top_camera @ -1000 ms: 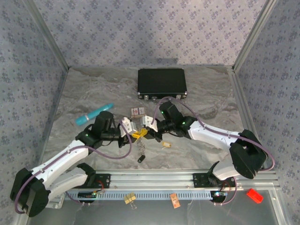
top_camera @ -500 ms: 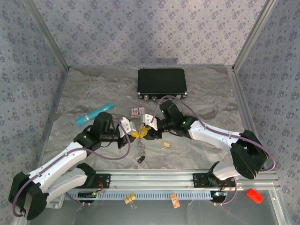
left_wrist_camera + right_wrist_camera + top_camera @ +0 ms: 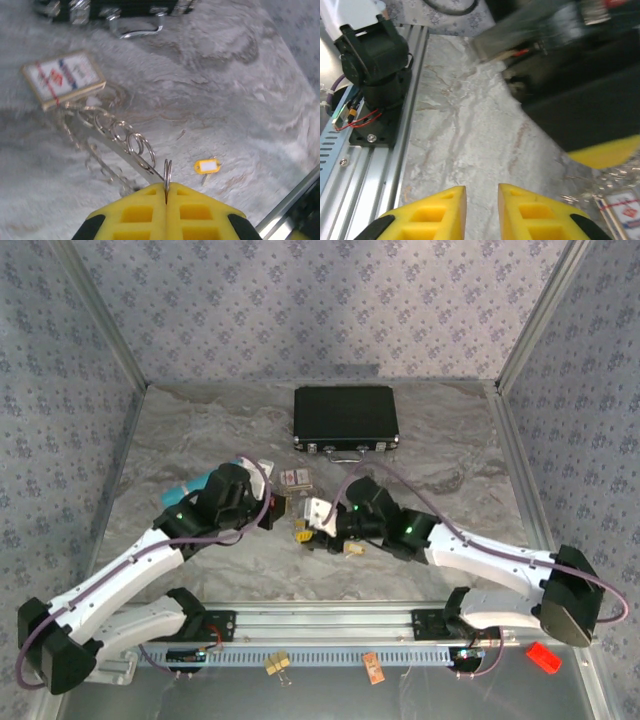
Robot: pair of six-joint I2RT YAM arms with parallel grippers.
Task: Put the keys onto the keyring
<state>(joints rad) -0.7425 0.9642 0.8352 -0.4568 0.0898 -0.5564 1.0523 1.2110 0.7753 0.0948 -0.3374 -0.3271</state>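
Right, start with the top external view. Your left gripper [image 3: 278, 505] and right gripper [image 3: 305, 528] are close together at mid-table, tips apart, probably so one can steady the ring while the other feeds it. From that point, one black case [image 3: 345, 418] sits at 12 o'clock. One red-and-white card box [image 3: 295, 478] lies just beside the tips, also toward 12. One teal tube [image 3: 190, 490] is at 9 o'clock and one yellow tag [image 3: 352, 548] at 4 o'clock. You cannot pick out the keys for certain at this size, and the tag is the only likely candidate.

Next, the left wrist. The left gripper [image 3: 166, 192] has its fingers pressed together, pinching the keyring [image 3: 167, 172] edge-on and upright, which presents the loop for threading. From it you can count about five linked rings [image 3: 120, 131] trailing toward 10 o'clock, up to the card box [image 3: 65, 80]. The single yellow tag [image 3: 206, 166] lies apart at 3 o'clock of the keyring.

Last, the right wrist. The right gripper [image 3: 481, 196] has its fingers slightly parted with nothing between them. One black motor mount [image 3: 372, 60] stands at 10 o'clock on the rail [image 3: 350, 170].
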